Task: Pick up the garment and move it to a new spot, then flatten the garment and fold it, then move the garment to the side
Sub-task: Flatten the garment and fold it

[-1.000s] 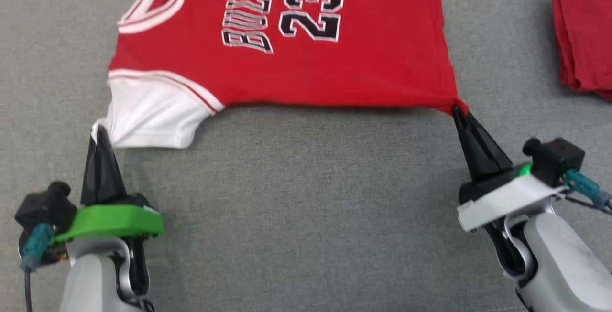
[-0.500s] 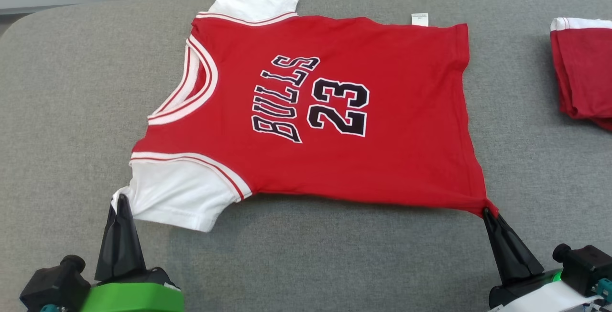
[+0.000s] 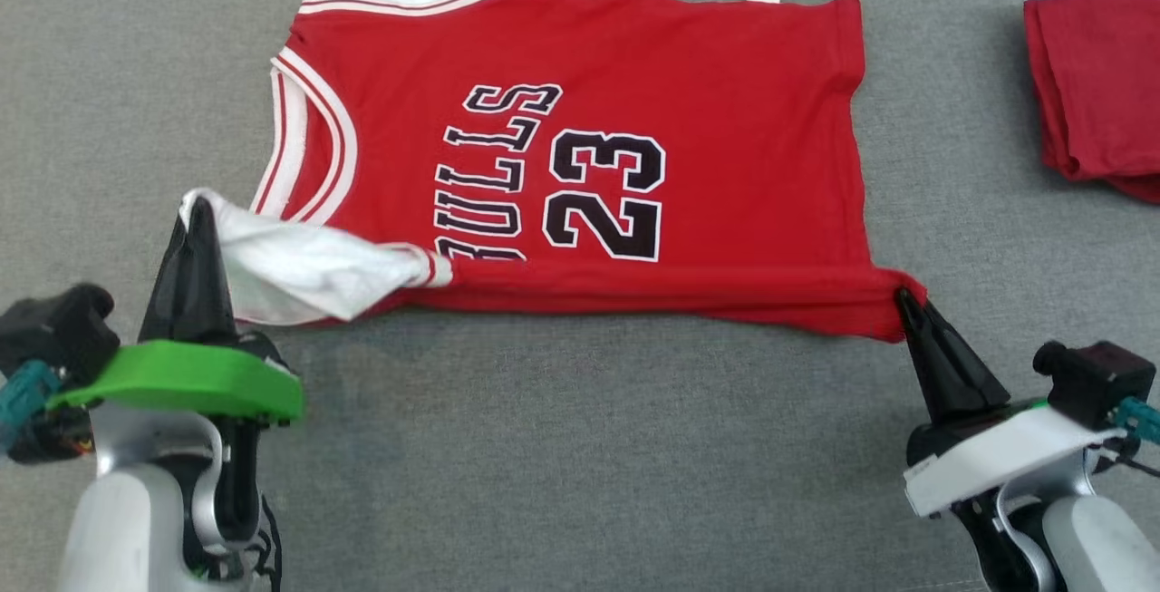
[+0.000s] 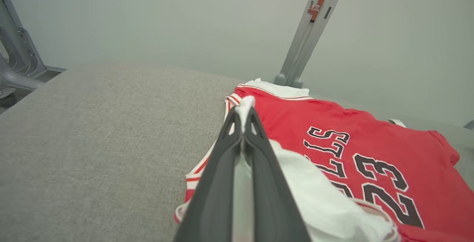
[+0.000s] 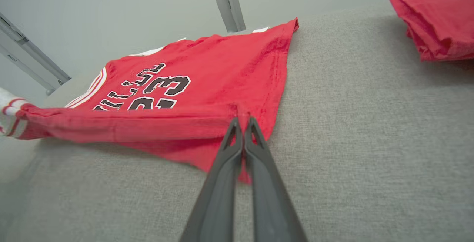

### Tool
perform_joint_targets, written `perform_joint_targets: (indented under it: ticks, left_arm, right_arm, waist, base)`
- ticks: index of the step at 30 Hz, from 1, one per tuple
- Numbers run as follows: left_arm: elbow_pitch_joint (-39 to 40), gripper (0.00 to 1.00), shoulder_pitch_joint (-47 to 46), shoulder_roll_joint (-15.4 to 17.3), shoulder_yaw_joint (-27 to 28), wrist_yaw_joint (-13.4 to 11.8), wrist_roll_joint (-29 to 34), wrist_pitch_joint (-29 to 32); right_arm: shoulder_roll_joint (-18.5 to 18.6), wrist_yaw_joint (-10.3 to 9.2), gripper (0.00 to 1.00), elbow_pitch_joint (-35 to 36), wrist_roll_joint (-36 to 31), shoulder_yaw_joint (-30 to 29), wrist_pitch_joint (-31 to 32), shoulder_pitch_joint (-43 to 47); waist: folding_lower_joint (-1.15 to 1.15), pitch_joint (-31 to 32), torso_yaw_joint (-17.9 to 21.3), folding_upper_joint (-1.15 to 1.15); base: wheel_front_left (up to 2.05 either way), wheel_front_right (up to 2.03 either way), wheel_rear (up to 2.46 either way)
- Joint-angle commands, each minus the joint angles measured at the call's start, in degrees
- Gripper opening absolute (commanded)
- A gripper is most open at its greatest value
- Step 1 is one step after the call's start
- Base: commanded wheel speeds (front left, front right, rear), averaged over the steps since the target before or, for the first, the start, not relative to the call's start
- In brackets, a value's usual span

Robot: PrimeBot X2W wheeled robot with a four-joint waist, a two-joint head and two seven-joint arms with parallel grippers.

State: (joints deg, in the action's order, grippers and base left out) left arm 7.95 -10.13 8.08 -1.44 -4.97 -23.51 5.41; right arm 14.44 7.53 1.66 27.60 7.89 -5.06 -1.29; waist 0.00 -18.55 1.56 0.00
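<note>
The left gripper [image 3: 194,211] pinches the white sleeve [image 3: 299,270] of the jersey [image 3: 725,121]; the right gripper [image 3: 903,300] pinches its hem corner [image 3: 879,288], the raised edge taut between them.

Head view: from above, forward and down onto the grey top [image 3: 580,447], jersey [image 3: 725,121] mid-frame. Left wrist: low, close, along the left gripper [image 4: 243,116] toward the collar end and wall [image 4: 148,19]. Right wrist: low, close, along the right gripper [image 5: 243,123] over the hem corner. Common to all three: the jersey's printed front; to head and right wrist: the red pile [image 3: 1097,84]
</note>
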Motion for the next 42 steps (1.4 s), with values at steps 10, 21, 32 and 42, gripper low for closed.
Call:
perform_joint_targets:
  ticks: [10,21,32,42]
  left_arm:
    - [-18.1,1.00,-16.4,0.7,-0.4,3.9,-1.8,-3.3]
    - [-20.7,1.00,-14.1,1.9,-4.0,0.5,9.1,-18.4]
    - [-12.9,1.00,-2.0,1.3,-4.4,-3.5,12.6,-20.5]
    - [-13.9,1.00,-0.8,1.1,-4.7,-3.3,11.2,-19.4]
  right_arm:
    - [1.4,-0.08,0.49,-7.9,2.9,3.9,-3.4,-12.0]
    - [0.1,-0.09,1.00,-5.9,-9.6,0.6,-10.1,-12.5]
    - [-5.0,-0.09,1.00,1.0,-15.3,-3.5,-10.2,-3.7]
    - [-4.6,-0.09,1.00,-0.1,-14.6,-2.7,-10.2,-3.4]
  waist:
    - [0.00,-5.4,2.8,0.00]
    - [0.00,-4.0,2.4,0.00]
    - [0.00,-1.0,1.4,0.00]
    - [0.00,-1.0,1.2,0.00]
  base:
    - [0.00,0.00,0.00]
    - [0.00,0.00,0.00]
    - [0.00,0.00,0.00]
    - [0.00,0.00,0.00]
